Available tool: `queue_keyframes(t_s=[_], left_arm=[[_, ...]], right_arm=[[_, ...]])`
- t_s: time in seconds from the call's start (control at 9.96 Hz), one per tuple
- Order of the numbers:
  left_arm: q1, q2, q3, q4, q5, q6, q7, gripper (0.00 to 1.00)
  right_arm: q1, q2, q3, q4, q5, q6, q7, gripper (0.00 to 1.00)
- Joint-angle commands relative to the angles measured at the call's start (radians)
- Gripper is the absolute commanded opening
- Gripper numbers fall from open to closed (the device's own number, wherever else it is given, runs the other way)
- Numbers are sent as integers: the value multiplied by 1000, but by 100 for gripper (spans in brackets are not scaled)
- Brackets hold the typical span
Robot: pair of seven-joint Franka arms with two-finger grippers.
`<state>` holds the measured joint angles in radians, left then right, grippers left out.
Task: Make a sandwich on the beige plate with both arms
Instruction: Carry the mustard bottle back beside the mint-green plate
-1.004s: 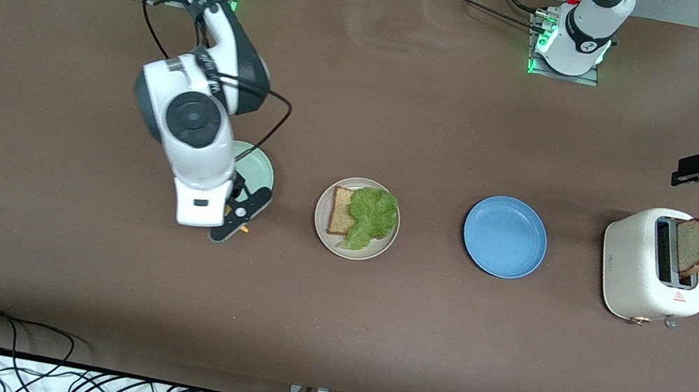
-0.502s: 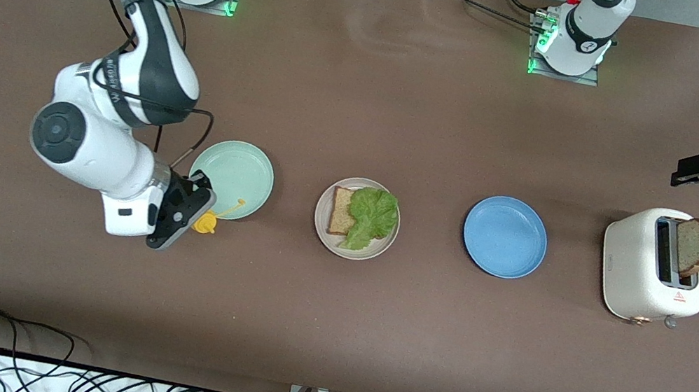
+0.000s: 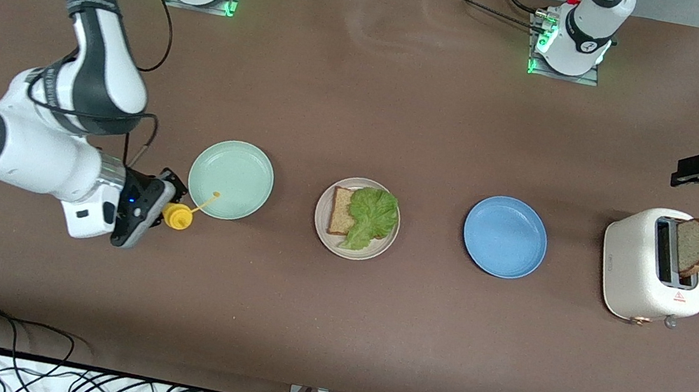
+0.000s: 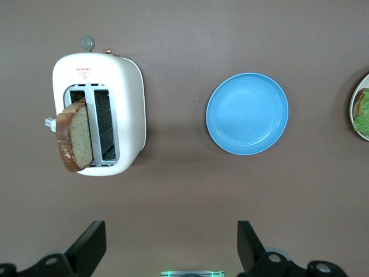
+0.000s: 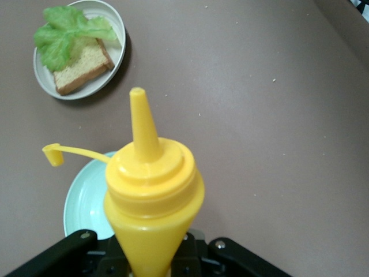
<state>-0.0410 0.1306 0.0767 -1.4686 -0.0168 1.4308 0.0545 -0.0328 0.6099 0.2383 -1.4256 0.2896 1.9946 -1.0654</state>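
Observation:
The beige plate (image 3: 331, 241) sits mid-table with one brown-crusted bread slice (image 3: 340, 211) and a ruffled lettuce leaf (image 3: 372, 217) lying partly over it. A second bread slice (image 3: 694, 247) sticks up out of the white toaster (image 3: 643, 266). My right gripper (image 3: 160, 203) hangs over the table beside the mint-green plate (image 3: 231, 180), shut on a yellow squeeze bottle (image 3: 178, 216) whose cap dangles on its strap. The right wrist view shows the bottle (image 5: 153, 196) pointing upward. My left gripper (image 3: 687, 171) waits open and empty over the table near the toaster (image 4: 130, 104).
A bare blue plate (image 3: 504, 237) lies between the beige plate and the toaster. Both arm bases stand along the table's edge farthest from the front camera. Cables run along the edge nearest that camera.
My right arm has swung from over the mint-green plate toward its own end of the table, carrying the yellow bottle and turning it upright. The left arm has not moved.

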Motion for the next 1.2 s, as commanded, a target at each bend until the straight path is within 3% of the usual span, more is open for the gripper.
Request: queue_keyframes(t_s=[0.0, 0.4, 0.5, 0.7, 1.1], left_arm=[[6, 1, -3, 5, -3, 5, 22, 100], [6, 1, -3, 4, -2, 5, 22, 100], [6, 1, -3, 4, -3, 5, 22, 100], [6, 1, -3, 4, -2, 5, 22, 100], [6, 0, -3, 4, -3, 5, 22, 100]], right_arm=[[-51, -53, -29, -114, 184, -2, -279, 0], [-82, -84, -193, -320, 576, -124, -865, 0], [-84, -84, -236, -357, 633, -170, -965, 0], [-91, -78, -280, -424, 706, -232, -1131, 0], [-121, -35, -292, -483, 714, -260, -1301, 0]])
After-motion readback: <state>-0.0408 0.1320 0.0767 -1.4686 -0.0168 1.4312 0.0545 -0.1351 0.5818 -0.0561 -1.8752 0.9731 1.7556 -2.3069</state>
